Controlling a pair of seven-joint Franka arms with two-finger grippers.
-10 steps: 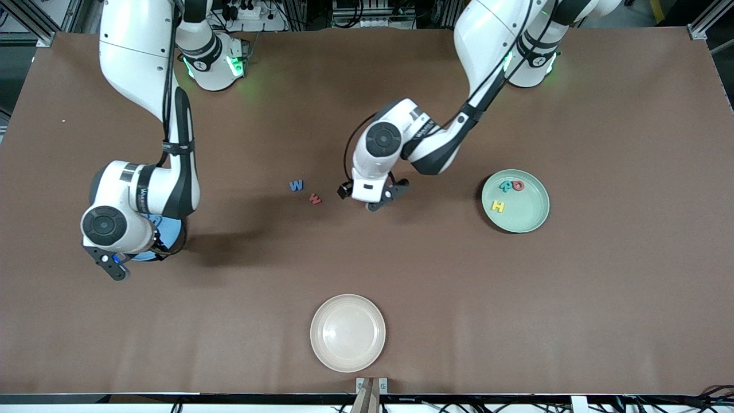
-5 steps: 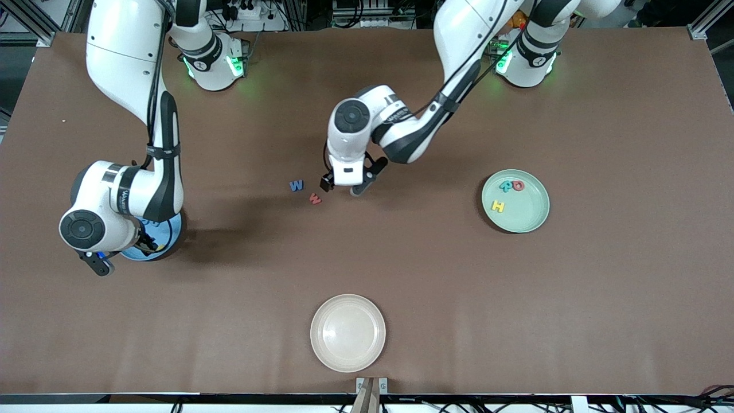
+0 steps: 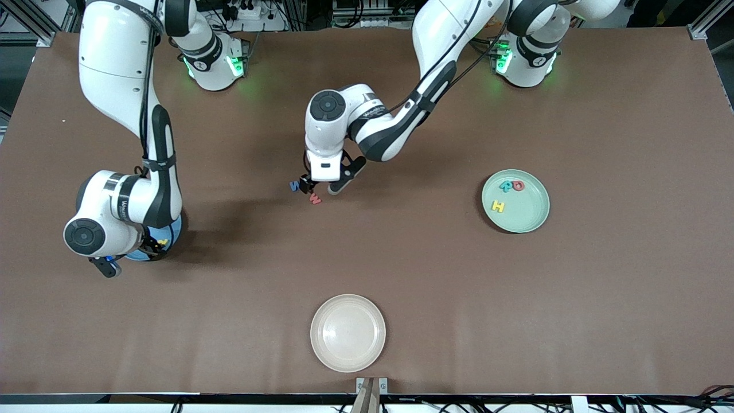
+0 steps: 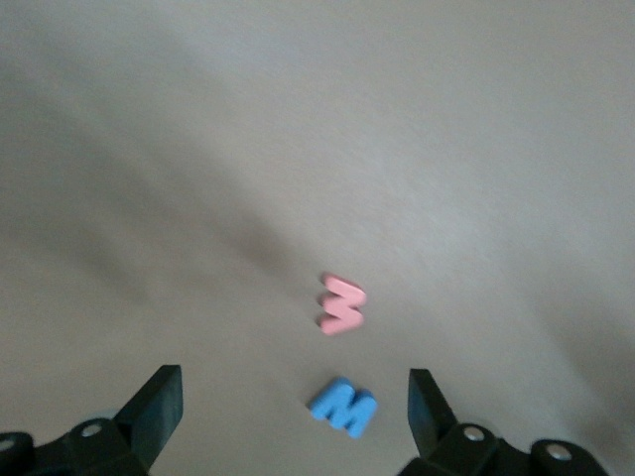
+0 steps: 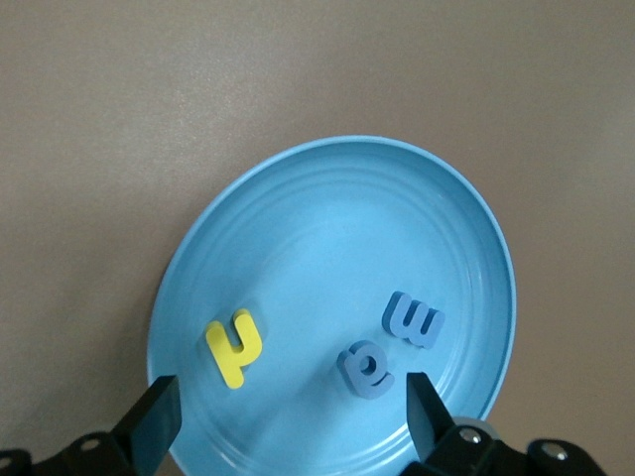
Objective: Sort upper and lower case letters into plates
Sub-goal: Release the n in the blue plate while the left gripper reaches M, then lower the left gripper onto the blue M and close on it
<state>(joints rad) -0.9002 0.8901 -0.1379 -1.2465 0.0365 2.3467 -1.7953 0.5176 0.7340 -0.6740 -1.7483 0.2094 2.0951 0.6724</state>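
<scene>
- Left claw (image 3: 321, 189) hangs wide open over the blue W (image 4: 342, 407) and red w (image 4: 342, 305), both on the worktop (image 3: 436, 264).
- Right claw (image 3: 132, 258), open and empty, is over the blue plate (image 5: 298, 258), which holds three small letters (image 5: 412, 322).
- Green plate (image 3: 530, 218) holds three capitals.
- Next, probably: lower onto the W and close.

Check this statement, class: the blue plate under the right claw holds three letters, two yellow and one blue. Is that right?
Not quite. The colours are swapped: the blue plate holds one yellow letter and two blue ones, an m and an e. The right wrist view shows it, with the open right claw over the plate. The count of three is correct.
</scene>
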